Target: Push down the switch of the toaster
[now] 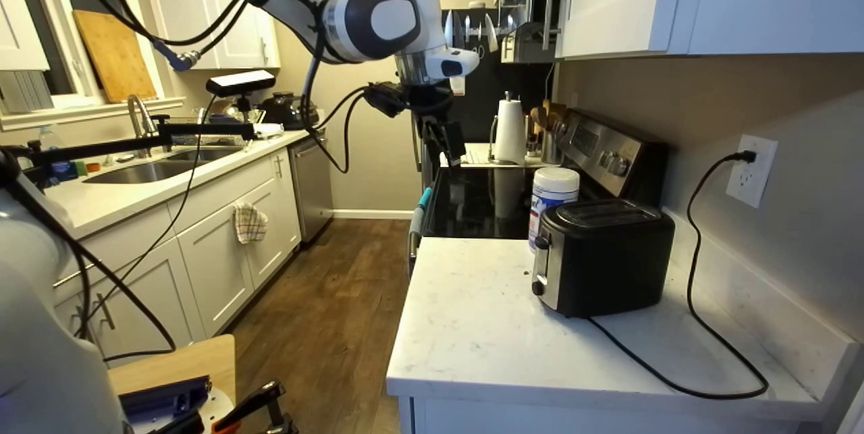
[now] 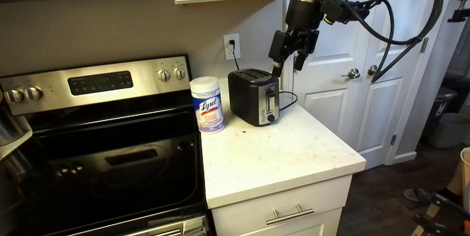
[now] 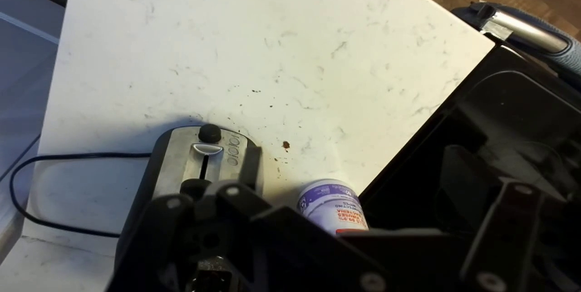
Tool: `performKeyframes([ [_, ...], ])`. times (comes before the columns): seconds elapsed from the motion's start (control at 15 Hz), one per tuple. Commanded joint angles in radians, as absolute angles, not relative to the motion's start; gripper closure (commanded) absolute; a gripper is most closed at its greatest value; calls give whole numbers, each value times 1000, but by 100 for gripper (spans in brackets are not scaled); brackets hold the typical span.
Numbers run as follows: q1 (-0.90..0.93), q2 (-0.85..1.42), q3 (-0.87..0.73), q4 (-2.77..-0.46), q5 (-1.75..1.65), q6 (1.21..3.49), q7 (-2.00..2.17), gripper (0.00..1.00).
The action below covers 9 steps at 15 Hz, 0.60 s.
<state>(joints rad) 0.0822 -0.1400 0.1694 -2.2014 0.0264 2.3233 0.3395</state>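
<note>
Gripper [image 2: 288, 69]: hangs in the air with fingers [image 2: 300, 61] spread apart, and takes up much of the lower edge of the wrist view
Toaster [image 2: 244, 98]: stands upright on the table [image 2: 279, 155] in both exterior views
Lever [image 2: 270, 93]: sits raised at the upper end of the slot [image 3: 204, 167], above the round dial [image 2: 271, 118]
Cord [image 3: 100, 154]: curves over the table, from the toaster to the wall outlet [image 1: 750, 177]
Wipes canister [image 2: 208, 109]: stands upright just beside the toaster, between it and the stove [image 2: 147, 184]
Paper towel roll [image 1: 511, 130]: stands beyond the stove in an exterior view
</note>
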Motion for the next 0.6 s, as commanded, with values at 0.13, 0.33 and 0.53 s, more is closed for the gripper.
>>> performKeyframes([
  [0.13,90,-147,164,-2202,18,2327,347,0],
  [0.33,89,-139,169,-2216,2,2356,378,0],
  [0.53,91,-128,171,-2221,3,2368,380,0],
])
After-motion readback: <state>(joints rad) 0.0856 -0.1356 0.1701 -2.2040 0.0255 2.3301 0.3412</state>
